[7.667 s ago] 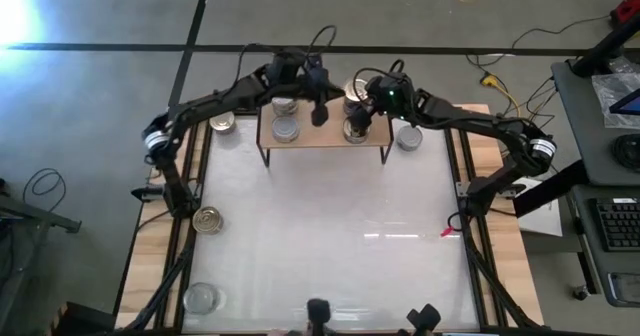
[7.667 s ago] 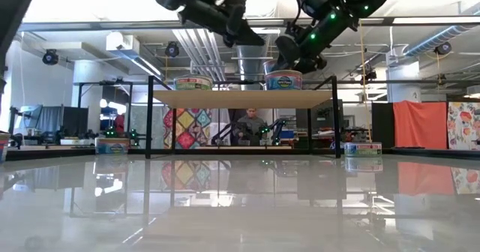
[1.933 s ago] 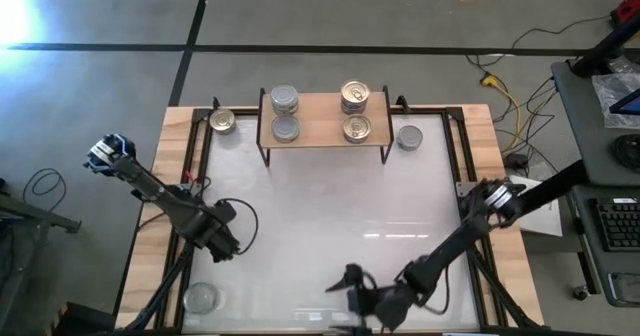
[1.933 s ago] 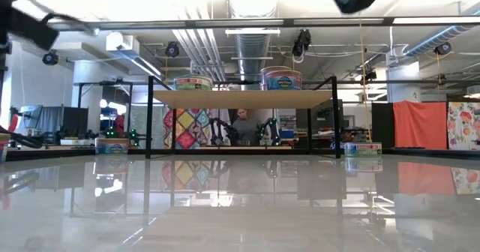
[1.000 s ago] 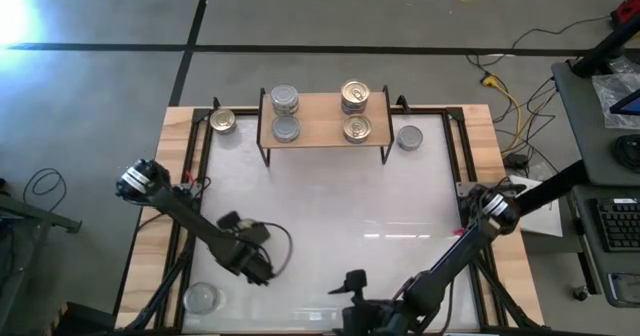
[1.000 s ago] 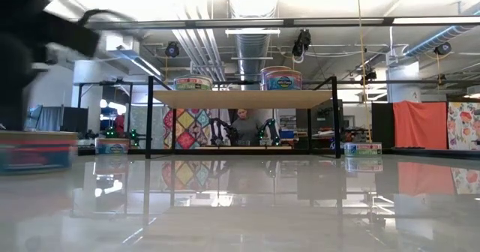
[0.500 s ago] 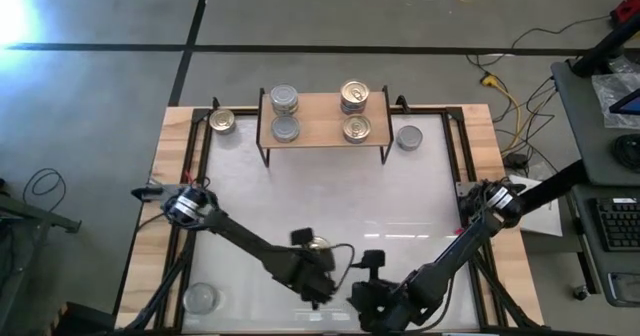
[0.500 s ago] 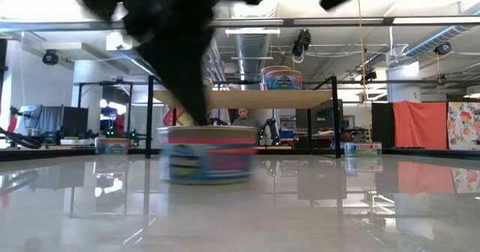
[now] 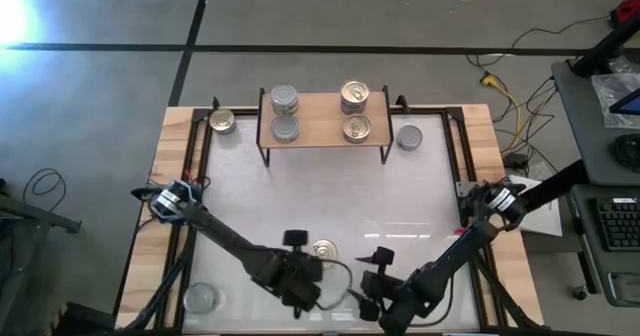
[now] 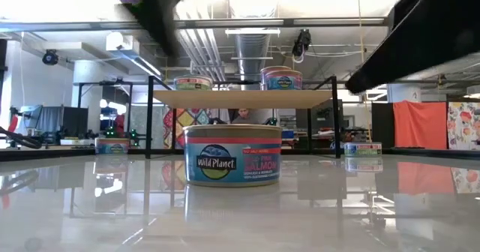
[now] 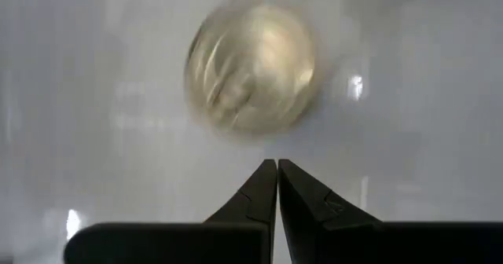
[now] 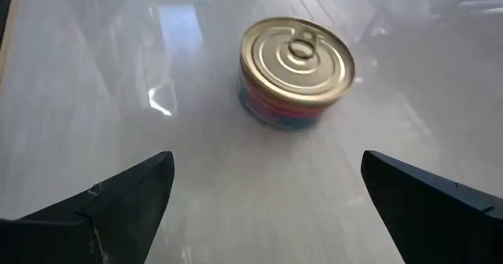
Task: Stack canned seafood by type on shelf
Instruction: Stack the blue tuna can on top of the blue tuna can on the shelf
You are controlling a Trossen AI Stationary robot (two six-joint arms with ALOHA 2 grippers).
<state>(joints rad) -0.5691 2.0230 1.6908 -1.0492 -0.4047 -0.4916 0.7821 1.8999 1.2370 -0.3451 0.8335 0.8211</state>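
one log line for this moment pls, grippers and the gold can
left gripper: shut, empty, beside gold can | right gripper: open, facing can | can: upright on table, not held
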